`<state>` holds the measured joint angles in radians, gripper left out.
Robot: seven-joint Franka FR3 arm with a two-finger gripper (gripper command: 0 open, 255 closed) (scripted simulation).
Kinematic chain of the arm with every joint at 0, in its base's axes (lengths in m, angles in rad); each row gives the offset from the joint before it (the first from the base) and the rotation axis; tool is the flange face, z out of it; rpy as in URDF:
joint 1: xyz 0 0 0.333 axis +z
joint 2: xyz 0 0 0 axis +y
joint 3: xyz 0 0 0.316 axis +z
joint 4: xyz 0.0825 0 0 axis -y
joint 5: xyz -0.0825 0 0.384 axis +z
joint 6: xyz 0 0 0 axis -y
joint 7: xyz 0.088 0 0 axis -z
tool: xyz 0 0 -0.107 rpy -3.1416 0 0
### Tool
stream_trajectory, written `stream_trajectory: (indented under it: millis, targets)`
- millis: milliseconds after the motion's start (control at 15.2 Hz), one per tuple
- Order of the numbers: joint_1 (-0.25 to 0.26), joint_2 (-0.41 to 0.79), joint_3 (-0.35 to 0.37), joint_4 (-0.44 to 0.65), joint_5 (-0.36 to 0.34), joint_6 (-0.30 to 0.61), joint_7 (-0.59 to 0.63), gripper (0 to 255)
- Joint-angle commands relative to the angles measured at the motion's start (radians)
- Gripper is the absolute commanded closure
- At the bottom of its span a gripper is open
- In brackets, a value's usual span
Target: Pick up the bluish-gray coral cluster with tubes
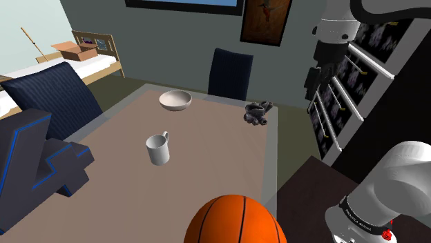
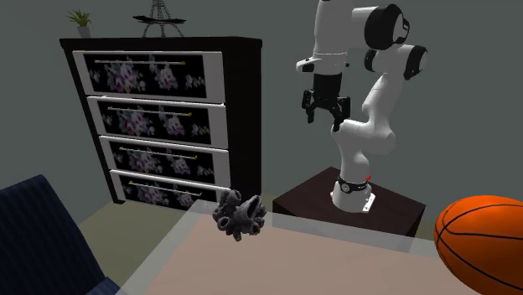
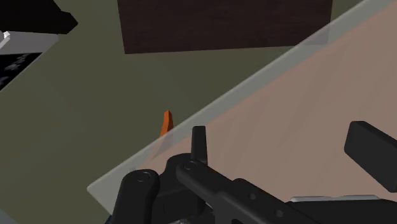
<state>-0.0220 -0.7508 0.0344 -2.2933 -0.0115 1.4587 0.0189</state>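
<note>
Coral cluster [image 1: 257, 113] looks dark gray, barely bluish tbh. Basketball [image 1: 233, 221] is orange with black seams. Mug [image 1: 158, 149] and bowl [image 1: 175, 100] are whitish-grey, and the tabletop [image 1: 214, 145] is pinkish tan. Dresser [image 2: 159, 126] is black, with white-framed drawers in a pale floral print.

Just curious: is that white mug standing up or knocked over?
Upright: the mug rests on its base on the table, its opening facing up.

Floral-fronted dresser [image 2: 159, 126], grey-green walls [image 2: 285, 33]
</note>
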Motion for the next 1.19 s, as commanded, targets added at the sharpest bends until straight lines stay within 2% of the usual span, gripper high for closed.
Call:
stream_trajectory:
  millis: [0, 528, 1122]
  targets:
    - [0.0, 0.0, 0.0, 0.0, 0.0, 0.0, 0.0, 0]
    - [-0.083, 0.171, 0.022, -0.062, 0.032, 0.313, 0.215, 0]
    - [-0.173, 0.419, 0.027, -0.039, 0.036, 0.631, 0.444, 0]
